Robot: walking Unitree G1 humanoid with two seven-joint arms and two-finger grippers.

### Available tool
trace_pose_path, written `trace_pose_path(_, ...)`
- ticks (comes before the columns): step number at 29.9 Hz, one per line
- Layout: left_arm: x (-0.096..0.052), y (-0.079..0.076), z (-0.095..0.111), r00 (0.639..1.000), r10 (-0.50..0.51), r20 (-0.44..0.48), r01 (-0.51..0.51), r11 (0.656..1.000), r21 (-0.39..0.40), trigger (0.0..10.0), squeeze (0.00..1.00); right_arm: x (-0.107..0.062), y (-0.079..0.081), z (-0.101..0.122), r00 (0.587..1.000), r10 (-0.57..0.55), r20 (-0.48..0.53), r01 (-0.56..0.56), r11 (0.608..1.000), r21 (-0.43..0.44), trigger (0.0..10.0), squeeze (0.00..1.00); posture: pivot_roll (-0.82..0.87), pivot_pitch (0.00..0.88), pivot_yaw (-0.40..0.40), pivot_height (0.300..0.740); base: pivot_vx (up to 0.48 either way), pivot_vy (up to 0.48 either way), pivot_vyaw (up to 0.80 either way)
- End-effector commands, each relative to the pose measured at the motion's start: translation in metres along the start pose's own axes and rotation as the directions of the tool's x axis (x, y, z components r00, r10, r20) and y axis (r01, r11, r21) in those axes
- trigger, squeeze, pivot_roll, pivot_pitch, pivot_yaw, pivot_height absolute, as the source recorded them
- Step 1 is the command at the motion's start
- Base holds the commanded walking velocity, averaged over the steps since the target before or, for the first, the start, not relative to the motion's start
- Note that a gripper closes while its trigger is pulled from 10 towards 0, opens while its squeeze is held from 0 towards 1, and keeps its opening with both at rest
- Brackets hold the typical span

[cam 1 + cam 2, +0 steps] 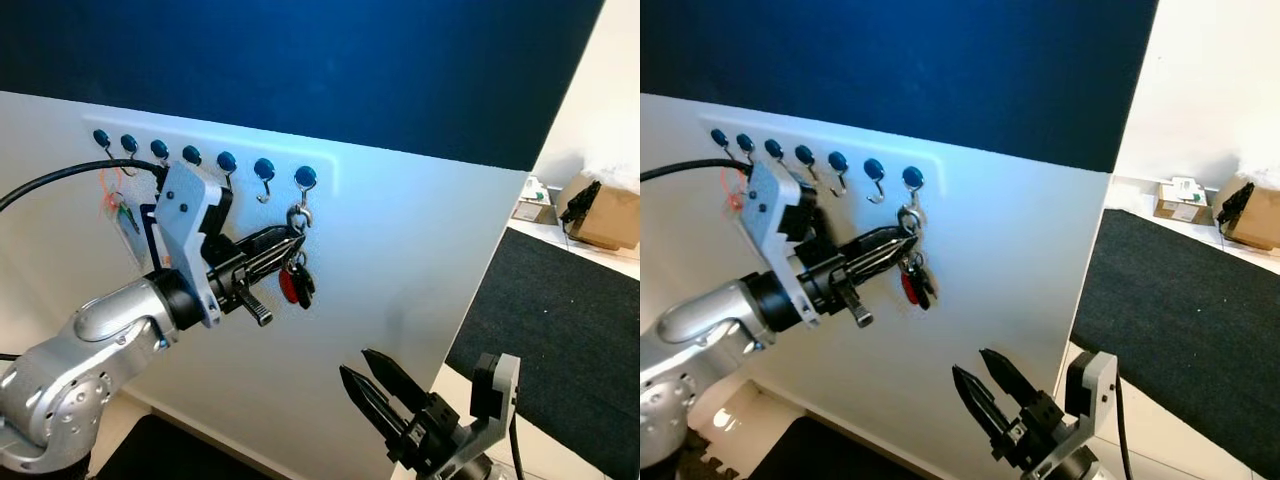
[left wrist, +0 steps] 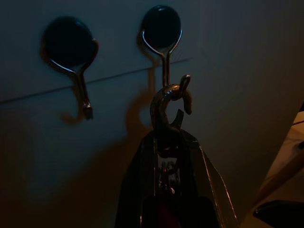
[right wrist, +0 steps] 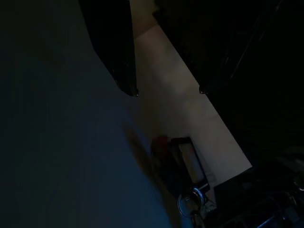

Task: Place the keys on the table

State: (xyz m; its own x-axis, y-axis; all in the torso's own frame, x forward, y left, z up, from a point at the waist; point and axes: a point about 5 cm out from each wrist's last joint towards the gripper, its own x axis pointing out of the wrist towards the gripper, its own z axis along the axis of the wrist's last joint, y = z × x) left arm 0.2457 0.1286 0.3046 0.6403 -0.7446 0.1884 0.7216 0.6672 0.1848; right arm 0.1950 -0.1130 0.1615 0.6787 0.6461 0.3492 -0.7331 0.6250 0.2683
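Note:
A bunch of keys (image 1: pixel 296 284) with a red fob hangs by a metal clasp (image 2: pixel 170 102) from the rightmost blue-knobbed hook (image 1: pixel 305 180) on a white wall board. My left gripper (image 1: pixel 296 240) is shut on the bunch just below the clasp, fingers pointing at the board. In the left wrist view the clasp still overlaps the hook's wire (image 2: pixel 164 61). My right gripper (image 1: pixel 355 363) stands open lower down, right of the keys, with nothing between its fingers. The red fob (image 3: pixel 161 144) shows dimly in the right wrist view.
Several more blue-knobbed hooks (image 1: pixel 190 155) run leftward along the board; an item with an orange tag (image 1: pixel 112 205) hangs near the left end. Dark blue wall above. A black floor mat (image 1: pixel 560 340) and a cardboard box (image 1: pixel 605 215) lie to the right.

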Motion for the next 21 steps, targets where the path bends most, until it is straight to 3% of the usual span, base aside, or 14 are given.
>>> trace_pose_path(1,0.004,0.004,0.004,0.999,0.027,0.020,-0.026,1.000,-0.014,10.0,0.00,-0.002,0.001,-0.003,1.000,-0.002,-0.015,0.002,1.000,0.001,10.0,0.00,0.08,0.129,0.084,0.740,0.000,0.000,0.00)
trace_pose_path(6,0.004,0.010,0.011,0.997,0.053,0.064,-0.051,0.998,-0.031,10.0,0.00,-0.003,0.001,-0.004,1.000,-0.004,-0.017,0.004,1.000,0.002,10.0,0.00,0.08,0.127,0.084,0.740,0.000,0.000,0.00)
trace_pose_path(15,-0.003,-0.003,0.019,0.994,-0.098,0.057,0.099,0.995,-0.017,10.0,0.00,-0.001,0.001,-0.004,1.000,0.002,-0.017,-0.002,1.000,0.001,10.0,0.00,0.09,0.124,0.080,0.740,0.000,0.000,0.00)
trace_pose_path(21,-0.007,-0.003,0.018,0.992,-0.125,0.026,0.125,0.992,0.001,10.0,0.00,0.000,0.001,-0.004,1.000,0.005,-0.018,-0.005,1.000,0.001,10.0,0.00,0.09,0.125,0.077,0.740,0.000,0.000,0.00)
